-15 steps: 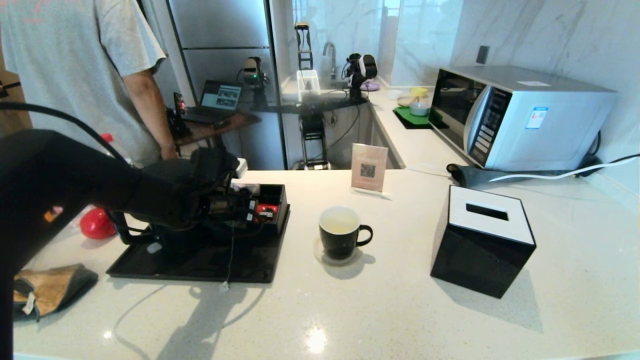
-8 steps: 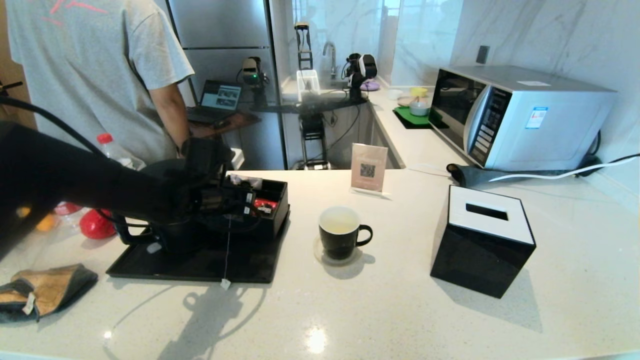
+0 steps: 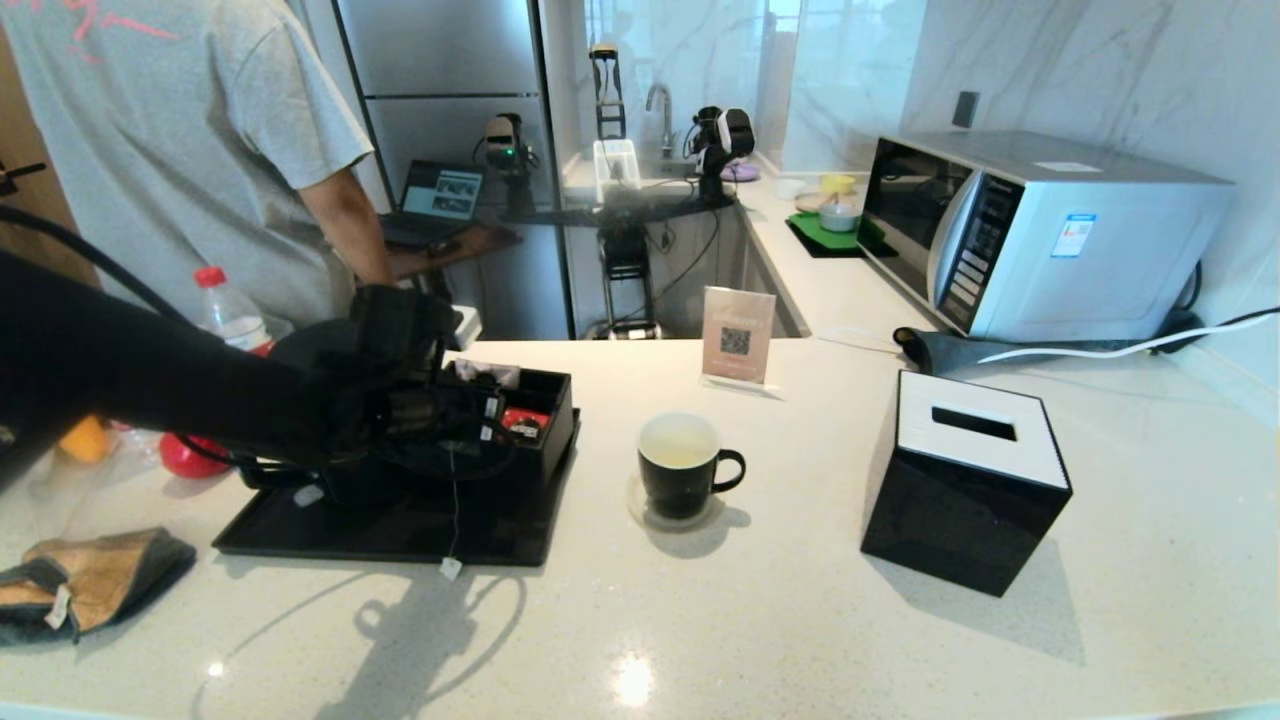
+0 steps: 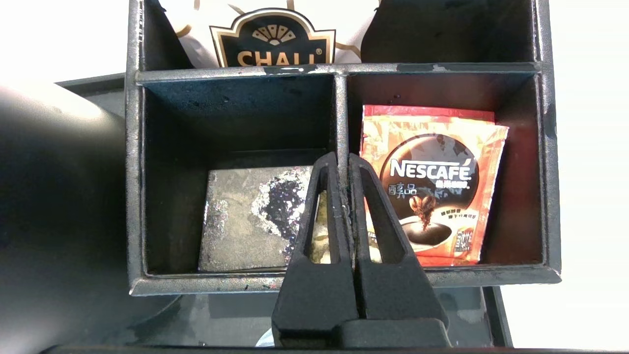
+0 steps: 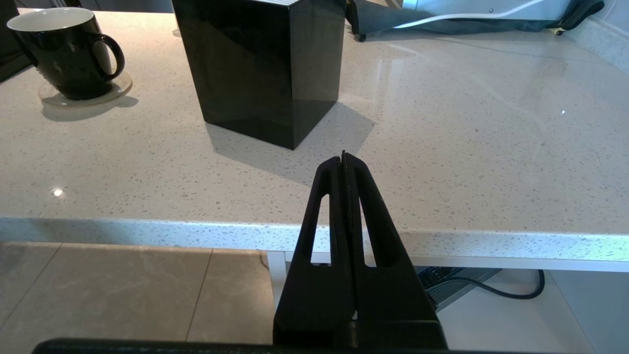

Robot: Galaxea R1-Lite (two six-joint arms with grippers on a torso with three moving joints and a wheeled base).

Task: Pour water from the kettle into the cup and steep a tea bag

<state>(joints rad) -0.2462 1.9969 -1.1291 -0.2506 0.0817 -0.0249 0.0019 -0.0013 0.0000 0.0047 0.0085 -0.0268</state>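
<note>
Hanging over the black box of packets (image 3: 520, 410), the left gripper (image 3: 462, 425) has its fingers pressed tight together. A thin white string (image 3: 455, 500) drops from them down to a small paper tag (image 3: 450, 569) that dangles near the front edge of the black tray (image 3: 400, 535). So it looks like the gripper is pinching the tea bag itself, though little of it can be seen. In the left wrist view the closed fingers (image 4: 339, 206) sit right above the wall between two box pockets, with a red coffee packet (image 4: 432, 182) in one and a shiny square packet (image 4: 250, 216) in the other. The kettle (image 3: 350, 470) stands just under and behind the gripper, on the tray, likely already used.

To the right of the gripper, well apart, waits the cup (image 3: 683, 465) on its coaster, with pale water (image 3: 680, 455) inside, ready for the bag.

Far to the right, the right gripper (image 5: 344, 162) is clenched on nothing, parked low off the counter's front edge.
</note>
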